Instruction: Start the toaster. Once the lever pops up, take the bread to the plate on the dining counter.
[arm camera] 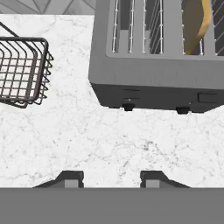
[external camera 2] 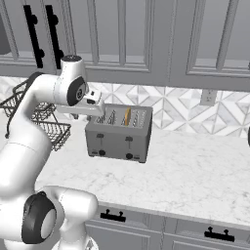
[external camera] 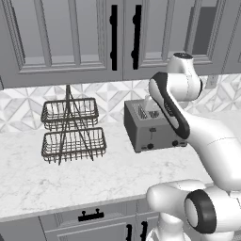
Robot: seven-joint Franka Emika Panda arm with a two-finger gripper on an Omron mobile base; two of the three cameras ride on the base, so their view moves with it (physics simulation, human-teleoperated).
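Closest to the hand camera is the gripper (arm camera: 111, 177): two dark fingertips with a clear gap between them, parted about halfway, nothing between them but bare marble. So it's holding nothing, just hanging above the marble worktop (arm camera: 109, 140) a bit in front of the toaster (arm camera: 162, 70).

From that view you look straight down onto the toaster's top and front face. Four slots with wire guides, and the bread (arm camera: 195, 26) sits in one of the slots toward the right, a golden-tan slice sticking up a little above the top. The two knobs poke out along the front's lower edge, and I can make out a lever on the right side of the front.

In the right base view the toaster (external camera 2: 118, 136) stands on the worktop near the patterned tile backsplash (external camera 2: 185, 110), with the bread (external camera 2: 127, 116) visible as a thin tan strip in a middle slot. The hand is right over the toaster's left end there, though I can't make out the fingers themselves from that angle.

Left base view has the toaster (external camera: 148, 129) partly behind the arm, and a two-tier wire basket stand (external camera: 72, 129) well off to its left on the same worktop. Grey cabinets (external camera: 70, 37) with black handles hang above.
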